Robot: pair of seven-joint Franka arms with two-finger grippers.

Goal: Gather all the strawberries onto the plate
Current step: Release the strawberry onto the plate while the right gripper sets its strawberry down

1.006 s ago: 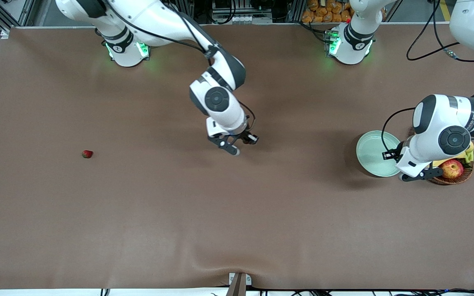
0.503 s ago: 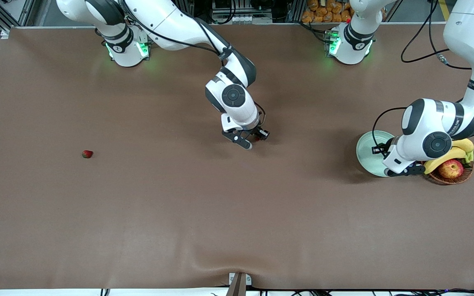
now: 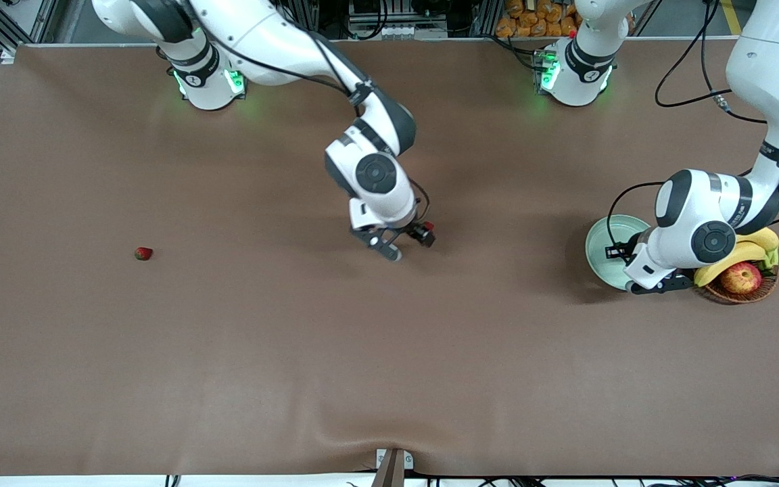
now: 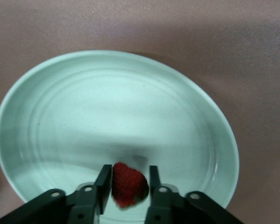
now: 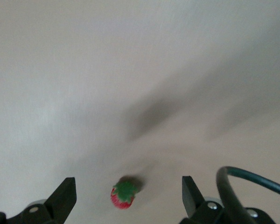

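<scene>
Over the plate (image 4: 46, 93) | left tool (image 4: 127, 179) straddles strawberry (image 4: 129, 184), grip unclear | right tool (image 5: 129, 193) spread wide, mid-table.

Wicker basket (image 3: 741, 295) — apple (image 3: 742, 277), bananas (image 3: 734, 251), brown table (image 3: 389, 352)

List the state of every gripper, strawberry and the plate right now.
left gripper: over the plate, a strawberry between its fingers
right gripper: open, over a second strawberry lying mid-table
third strawberry: untouched, toward the right arm's end
plate: otherwise bare
</scene>
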